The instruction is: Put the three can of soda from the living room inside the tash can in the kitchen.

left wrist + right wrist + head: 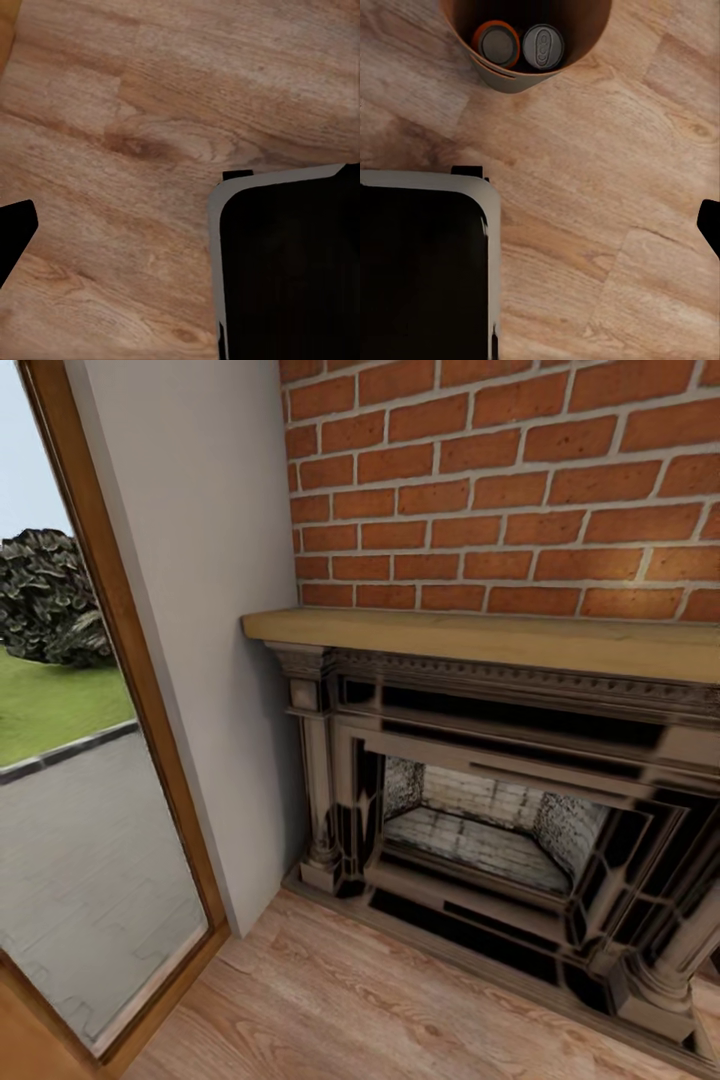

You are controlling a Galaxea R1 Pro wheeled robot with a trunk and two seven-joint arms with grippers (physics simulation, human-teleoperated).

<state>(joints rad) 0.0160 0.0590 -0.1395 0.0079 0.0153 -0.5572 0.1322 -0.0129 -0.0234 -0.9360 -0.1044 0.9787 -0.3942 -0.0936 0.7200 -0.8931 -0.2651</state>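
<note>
In the right wrist view, the round trash can (510, 79) stands on the pale wood floor, its tan-brown inside showing from above. Two soda cans stand upright side by side in it: an orange can (496, 43) and a can with a silver top (543, 46) whose side colour is hidden. The third can is out of view. My right gripper (540, 225) hangs over the floor short of the bin, one dark fingertip (711, 225) at the frame's edge, nothing between the fingers. My left gripper (180, 240) is open over bare floor, fingertip (15, 232) at the edge.
The head view faces the living room's brick fireplace (500, 810) with its wooden mantel (480, 635) close ahead. A glass door with a wooden frame (150, 690) stands at the left, with lawn and paving outside. My black base (420, 270) sits beside the bin.
</note>
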